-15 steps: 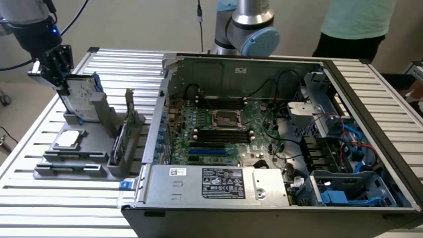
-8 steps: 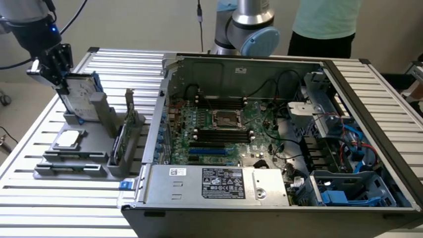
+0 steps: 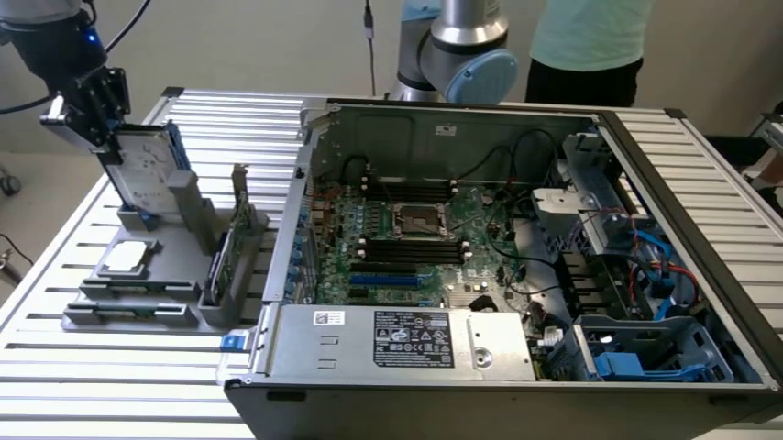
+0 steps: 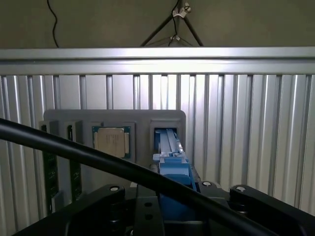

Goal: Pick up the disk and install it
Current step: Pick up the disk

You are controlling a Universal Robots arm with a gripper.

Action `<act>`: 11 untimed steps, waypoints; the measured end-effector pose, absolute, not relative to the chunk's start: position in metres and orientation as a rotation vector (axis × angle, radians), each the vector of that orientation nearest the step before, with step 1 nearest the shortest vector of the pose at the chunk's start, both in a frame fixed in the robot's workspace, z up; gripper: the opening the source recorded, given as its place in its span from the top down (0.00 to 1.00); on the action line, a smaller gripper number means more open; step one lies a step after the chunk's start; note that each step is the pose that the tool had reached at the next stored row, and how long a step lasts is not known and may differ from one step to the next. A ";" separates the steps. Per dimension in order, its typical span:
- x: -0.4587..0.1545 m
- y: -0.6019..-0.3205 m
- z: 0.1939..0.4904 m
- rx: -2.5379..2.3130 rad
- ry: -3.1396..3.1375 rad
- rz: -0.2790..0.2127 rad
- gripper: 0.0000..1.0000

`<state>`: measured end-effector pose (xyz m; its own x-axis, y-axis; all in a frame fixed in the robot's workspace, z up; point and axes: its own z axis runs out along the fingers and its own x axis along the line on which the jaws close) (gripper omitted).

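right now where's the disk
On the exterior view's left, the disk stands on end in the grey holder, beside the open computer case, with the gripper at its top end.

An open computer case [image 3: 490,128] is set on a slatted metal table [image 3: 73,385], a stickered silver box [image 3: 391,341] is mounted at its near edge, and a square chip [image 3: 128,258] is laid flat on a grey rack [image 3: 92,316] beside it.
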<state>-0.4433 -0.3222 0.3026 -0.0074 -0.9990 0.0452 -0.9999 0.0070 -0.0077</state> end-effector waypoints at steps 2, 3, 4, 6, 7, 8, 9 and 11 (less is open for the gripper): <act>-0.443 -0.322 0.312 2.194 -2.210 0.058 0.68; -0.443 -0.322 0.316 2.194 -2.210 0.058 0.68; -0.443 -0.322 0.321 2.194 -2.210 0.058 0.68; -0.443 -0.322 0.330 2.194 -2.210 0.058 0.68; -0.443 -0.322 0.334 2.194 -2.210 0.058 0.68; -0.443 -0.322 0.339 2.194 -2.210 0.058 0.68; -0.443 -0.322 0.343 2.194 -2.210 0.058 0.68; -0.442 -0.322 0.352 2.194 -2.210 0.058 0.68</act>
<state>-0.4418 -0.3217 0.3523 -0.0074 -0.9990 0.0451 -0.9999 0.0070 -0.0078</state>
